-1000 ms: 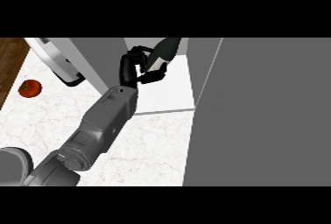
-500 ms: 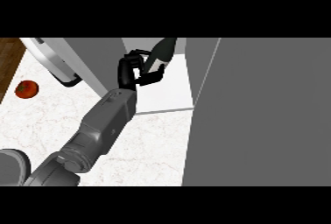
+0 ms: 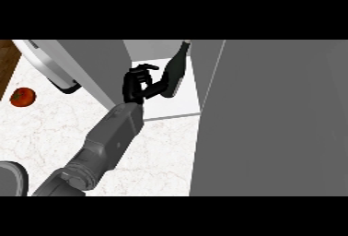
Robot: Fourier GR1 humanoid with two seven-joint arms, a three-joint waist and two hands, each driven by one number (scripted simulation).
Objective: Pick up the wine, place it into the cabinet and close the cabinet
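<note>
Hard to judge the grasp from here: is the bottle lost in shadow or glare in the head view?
Head view: no glare; the dark wine bottle stands out against the pale cabinet interior, but it blends with the black robot hand where they overlap.

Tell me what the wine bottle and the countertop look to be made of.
The wine bottle looks like dark glass: near-black, smooth, with a slim neck, though no sheen confirms it. The countertop looks like polished marble or marble-patterned stone: white with faint reddish-grey veining.
</note>
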